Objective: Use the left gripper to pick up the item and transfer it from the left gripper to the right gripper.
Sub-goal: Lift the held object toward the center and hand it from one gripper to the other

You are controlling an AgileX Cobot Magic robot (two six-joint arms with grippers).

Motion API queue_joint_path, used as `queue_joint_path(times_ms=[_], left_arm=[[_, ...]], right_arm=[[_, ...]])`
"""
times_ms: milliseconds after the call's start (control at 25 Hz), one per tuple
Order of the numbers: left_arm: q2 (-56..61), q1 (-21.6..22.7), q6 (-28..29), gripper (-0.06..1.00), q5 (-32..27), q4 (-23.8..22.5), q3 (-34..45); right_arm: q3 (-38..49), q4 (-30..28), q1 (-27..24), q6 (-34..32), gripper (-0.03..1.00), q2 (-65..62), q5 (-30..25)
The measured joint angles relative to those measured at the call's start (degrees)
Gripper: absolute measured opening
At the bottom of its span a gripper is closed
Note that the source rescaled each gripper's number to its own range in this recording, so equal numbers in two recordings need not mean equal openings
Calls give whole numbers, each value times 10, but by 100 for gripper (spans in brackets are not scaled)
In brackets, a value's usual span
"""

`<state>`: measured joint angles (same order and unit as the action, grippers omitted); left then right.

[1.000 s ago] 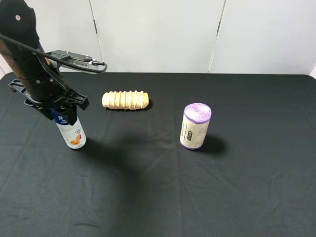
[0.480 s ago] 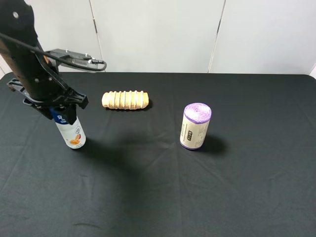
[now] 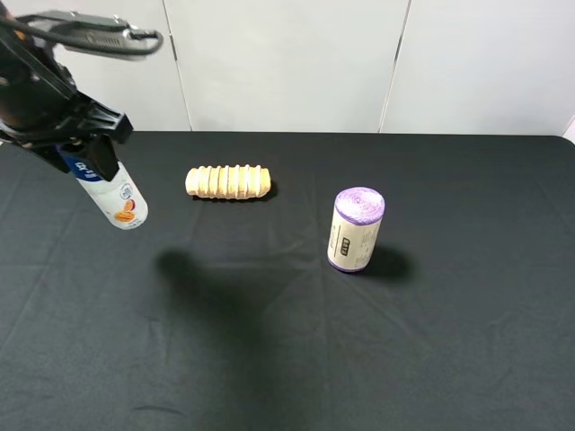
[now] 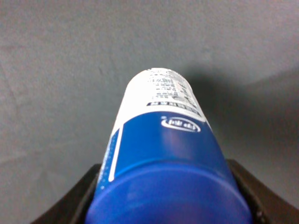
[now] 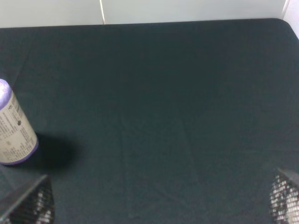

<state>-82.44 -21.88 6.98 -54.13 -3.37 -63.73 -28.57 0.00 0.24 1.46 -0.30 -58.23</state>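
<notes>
Bottle (image 3: 121, 202) tilted in left gripper (image 3: 85, 162), held aloft

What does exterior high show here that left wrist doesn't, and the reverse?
Only exterior high: the ridged log, the purple-topped roll, and how the bottle hangs tilted above the table. Only left wrist: the fine print on the white lower body, close up. Both: the left gripper clamped on the blue upper part.

The black-clothed desk (image 3: 296, 359) carries a ridged tan bread log (image 3: 228, 182); a purple-topped roll (image 3: 356, 230) stands upright, well right of the log.
</notes>
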Motion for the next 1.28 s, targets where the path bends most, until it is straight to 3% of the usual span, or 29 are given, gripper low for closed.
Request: queue_joint_path(times_ms=[160, 360, 400, 440, 560, 760, 920, 960, 1040, 1280], left_arm=[[20, 0, -4, 0, -6, 52, 0], [24, 0, -53, 0, -6, 152, 0], [24, 0, -53, 0, -6, 152, 0], [24, 0, -77, 0, -1, 191, 0], [24, 0, -113, 0, 7, 248, 0], [24, 0, -174, 0, 12, 325, 0], [24, 0, -213, 0, 8, 372, 0], [24, 0, -224, 0, 5, 387, 0], [24, 0, -245, 0, -1, 417, 4], [24, 0, -317, 0, -1, 514, 60]], right_arm=[[0, 0, 0, 0, 100, 0, 0], [0, 0, 0, 0, 100, 0, 0], [0, 0, 0, 0, 100, 0, 0], [0, 0, 0, 0, 100, 0, 0], [0, 13, 0, 0, 100, 0, 0], [-14, 74, 0, 29, 100, 44, -9], [-46, 172, 1, 105, 100, 127, -11], [-54, 219, 13, 142, 100, 157, 7], [-56, 252, 35, 178, 100, 183, 28], [-60, 269, 132, 230, 100, 250, 79]])
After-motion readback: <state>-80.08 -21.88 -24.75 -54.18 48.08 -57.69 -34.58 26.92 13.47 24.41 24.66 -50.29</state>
